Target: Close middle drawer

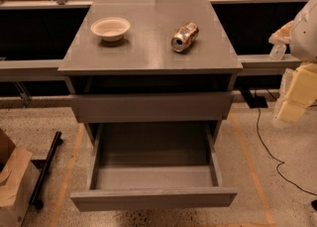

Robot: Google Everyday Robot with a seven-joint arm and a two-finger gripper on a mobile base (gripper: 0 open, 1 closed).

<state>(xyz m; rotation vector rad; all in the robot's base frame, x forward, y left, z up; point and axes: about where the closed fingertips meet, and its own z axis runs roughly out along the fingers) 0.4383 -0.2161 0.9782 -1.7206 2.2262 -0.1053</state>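
Observation:
The grey cabinet (148, 47) stands in the centre of the camera view. The middle drawer (153, 197) is pulled far out toward me, its low flat front panel near the bottom of the view and its deep grey interior (153, 151) bare. Above it, a taller grey drawer front (151, 106) sits nearly flush under the cabinet top. Any lower drawer is hidden beneath the open one. My gripper (293, 99) hangs at the right edge of the view, to the right of the cabinet well above the upper drawer's height and apart from both drawers.
A white bowl (110, 28) and a crushed can (184, 36) lying on its side sit on the cabinet top. A cardboard box (12, 181) and a black pole (45, 167) lie on the floor to the left. A black cable (265, 141) runs across the floor to the right.

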